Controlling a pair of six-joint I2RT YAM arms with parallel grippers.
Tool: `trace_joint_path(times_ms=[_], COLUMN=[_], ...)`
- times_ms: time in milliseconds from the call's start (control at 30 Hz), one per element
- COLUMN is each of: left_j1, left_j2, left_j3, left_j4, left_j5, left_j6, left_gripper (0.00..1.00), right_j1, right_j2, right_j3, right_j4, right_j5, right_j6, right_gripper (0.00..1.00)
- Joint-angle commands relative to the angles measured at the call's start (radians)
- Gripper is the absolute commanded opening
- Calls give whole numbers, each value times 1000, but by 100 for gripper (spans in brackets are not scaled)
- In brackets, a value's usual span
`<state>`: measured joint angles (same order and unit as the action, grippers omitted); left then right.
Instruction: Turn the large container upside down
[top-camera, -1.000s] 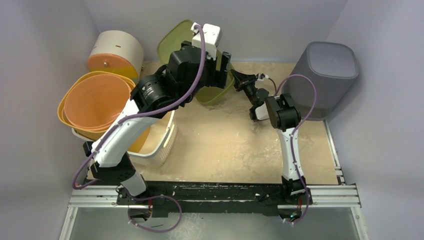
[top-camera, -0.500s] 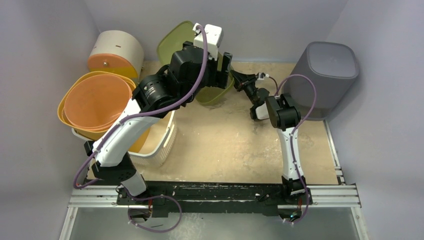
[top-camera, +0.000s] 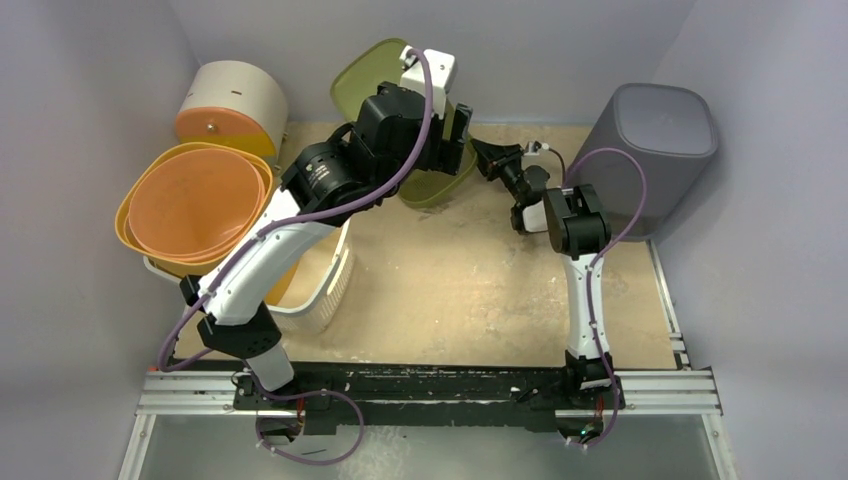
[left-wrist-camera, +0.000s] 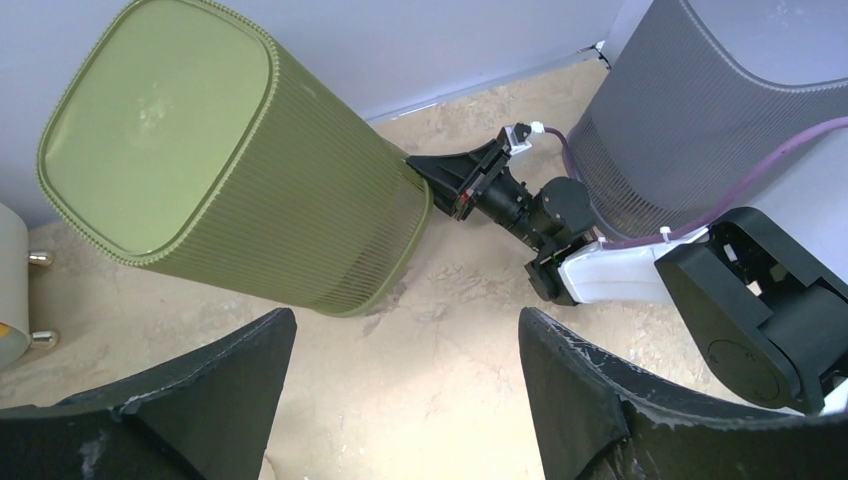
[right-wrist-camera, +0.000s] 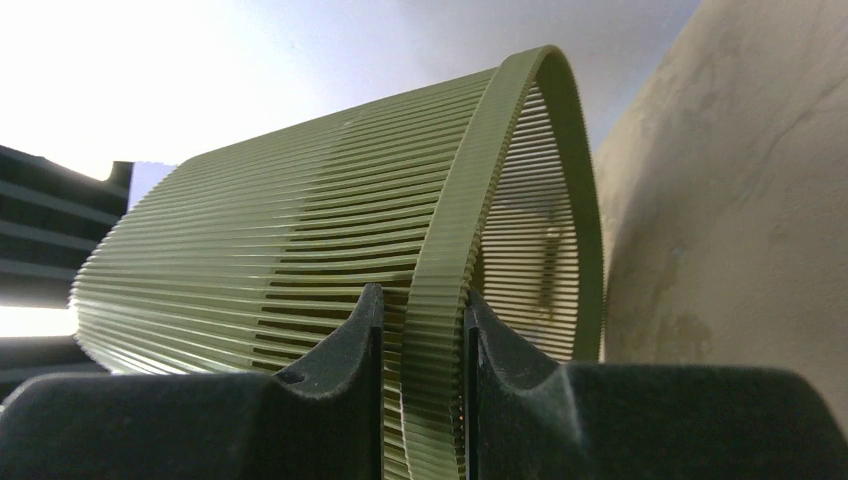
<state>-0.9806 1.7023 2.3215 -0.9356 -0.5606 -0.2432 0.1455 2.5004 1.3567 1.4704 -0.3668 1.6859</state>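
The large olive-green ribbed container is tilted at the back of the table, its closed base up toward the back wall and its rim low on the right. It also shows in the left wrist view and the right wrist view. My right gripper is shut on the container's rim, one finger inside and one outside. My left gripper hovers over the container, open and empty, with bare table between its fingers.
A grey bin stands upside down at the back right, close to the right arm. Stacked orange and yellow bowls sit on a white basket at the left. A cream and orange drum lies at the back left.
The green container has shifted right and tipped further, held by the right gripper. The left arm has moved slightly right above it.
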Motion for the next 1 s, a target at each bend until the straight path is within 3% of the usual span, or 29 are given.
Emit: trace_joint_path(times_ms=[0, 600, 967], left_j1=[21, 73, 105], left_j2=[0, -3, -58], left_j3=[25, -45, -151], left_j4=[53, 92, 130], left_j5=[38, 113, 116], left_j6=[1, -20, -86], left_gripper=[79, 79, 79], right_j1=[-26, -48, -46], right_j2=[12, -53, -274], right_j3=[27, 75, 102], right_j4=[-229, -491, -782], right_j5=[-24, 61, 155], right_j6=[-267, -417, -657], right_gripper=[25, 26, 35])
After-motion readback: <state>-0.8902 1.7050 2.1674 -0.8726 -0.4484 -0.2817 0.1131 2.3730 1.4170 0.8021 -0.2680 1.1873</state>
